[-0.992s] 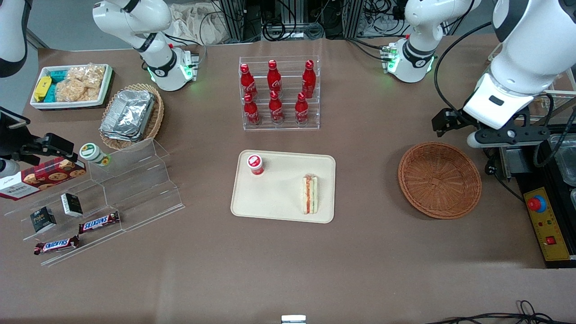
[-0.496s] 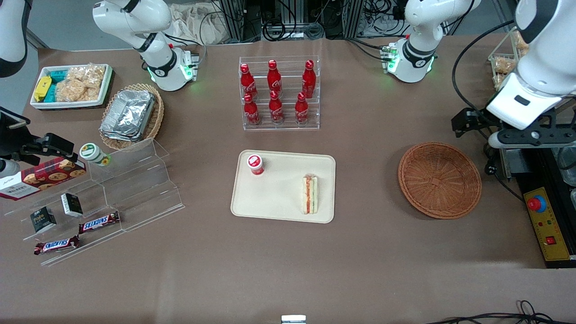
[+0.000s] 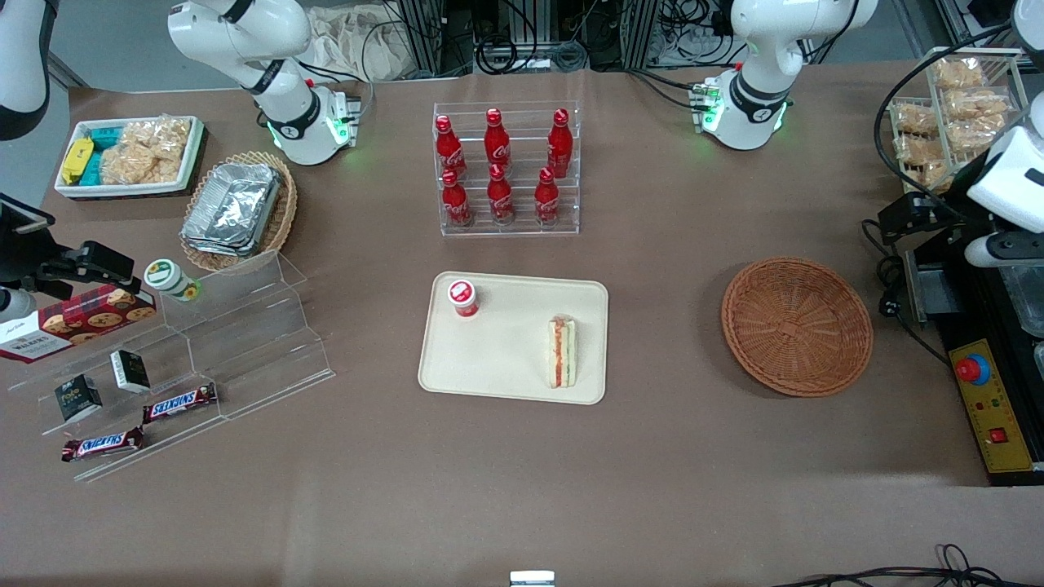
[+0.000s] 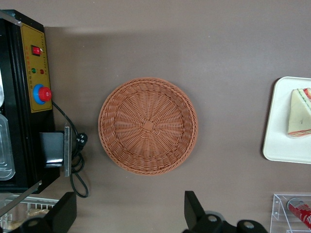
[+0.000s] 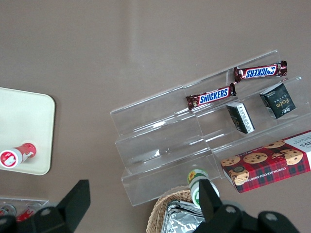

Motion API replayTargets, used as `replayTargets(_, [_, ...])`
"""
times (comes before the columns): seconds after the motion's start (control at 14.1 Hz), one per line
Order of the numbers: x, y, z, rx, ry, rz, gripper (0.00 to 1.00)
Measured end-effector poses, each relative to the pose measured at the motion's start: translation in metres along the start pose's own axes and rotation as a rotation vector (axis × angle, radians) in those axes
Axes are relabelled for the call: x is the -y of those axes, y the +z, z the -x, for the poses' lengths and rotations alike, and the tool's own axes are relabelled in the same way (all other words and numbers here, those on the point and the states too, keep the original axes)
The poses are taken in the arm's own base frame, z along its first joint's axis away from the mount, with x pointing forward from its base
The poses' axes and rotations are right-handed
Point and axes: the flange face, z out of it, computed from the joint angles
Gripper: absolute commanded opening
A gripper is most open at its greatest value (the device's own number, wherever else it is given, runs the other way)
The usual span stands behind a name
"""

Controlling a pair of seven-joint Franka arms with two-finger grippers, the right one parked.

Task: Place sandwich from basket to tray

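At the parked arm's end of the table we see an acrylic step rack (image 3: 204, 342) displaying goods face-up so their labels read: two Snickers bars (image 3: 180, 403), two small dark boxes, and a red tartan cookie box (image 3: 77, 321) marked Walkers, with a foil-filled tan basket (image 3: 241, 210) farther from the front camera. Midway along the table's edge farthest from the front camera, a clear tiered stand holds six red Coca-Cola bottles (image 3: 499, 167) upright in two rows. In the middle of the table lies the tray (image 3: 506, 359), and on it the sandwich (image 3: 561, 352) rests by the edge nearest the working arm, filling side up, while a small red-capped cup (image 3: 462, 297) sits in one corner; so we judge the placing done. The basket (image 3: 797, 326) stands well apart from the tray toward the working arm's end, and nothing is in it. Our gripper (image 4: 127, 213) hangs high over the table edge just past the basket, fingers spread wide with nothing between them, which we read as a withdrawn, finished pose.
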Motion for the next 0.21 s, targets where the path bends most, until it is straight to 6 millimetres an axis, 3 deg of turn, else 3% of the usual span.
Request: replayTargets(0.21, [-0.0005,-0.0010,0.0002,-0.001,0.009,0.001,1.00])
